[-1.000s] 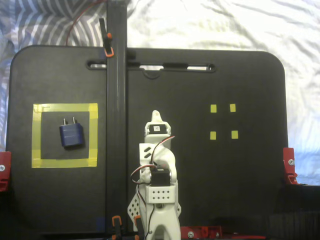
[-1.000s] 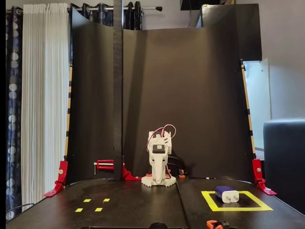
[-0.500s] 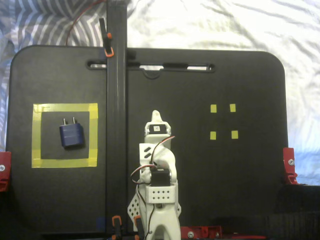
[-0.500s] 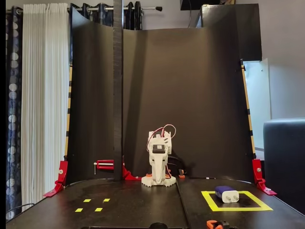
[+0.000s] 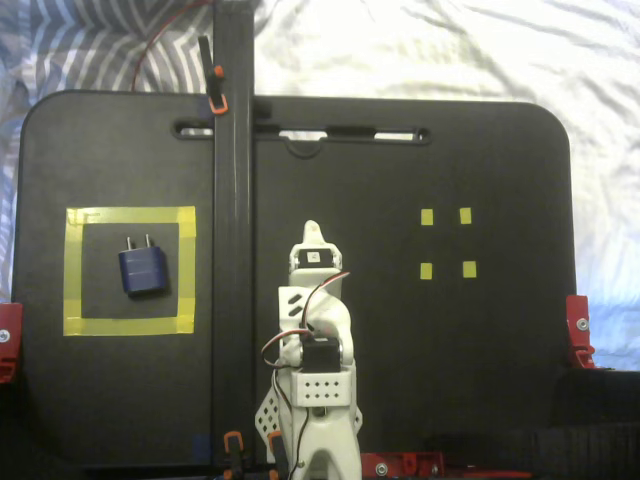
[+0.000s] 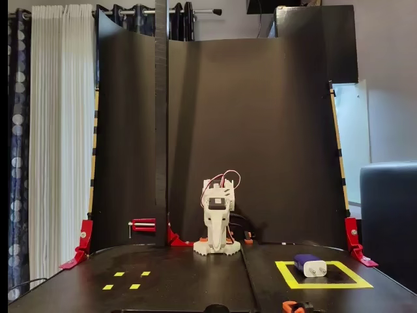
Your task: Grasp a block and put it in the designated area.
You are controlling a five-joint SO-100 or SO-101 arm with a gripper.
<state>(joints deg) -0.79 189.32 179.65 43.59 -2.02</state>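
Black board covers the tabletop (image 5: 400,180), which rests on a rumpled white bedsheet (image 5: 450,50) in the fixed view from above; in the fixed view from the front, a tall black backdrop (image 6: 260,130) stands behind it with a pale curtain (image 6: 52,130) at far left. Nothing has shifted since the earlier frames: block, arm and tape all sit where they were.

Going left to right in the view from above, the designated area (image 5: 72,270), a square outline of wide yellow tape, lies well to the left of the jaws (image 5: 312,233). The block (image 5: 143,270) rests inside it, near the middle, clear of the tape on every side. Its long axis runs roughly up and down in this view, slightly tilted, with the two silver prongs pointing toward the top edge, the same way the jaws point. A flat black strip lies between the square and the white arm (image 5: 315,350), which sits folded low. The jaws hold nothing; whether they are together or apart cannot be told. Four small yellow tape squares (image 5: 447,243) lie to the right of the jaws.

From the front, the block (image 6: 309,265) shows its pronged end toward the camera.
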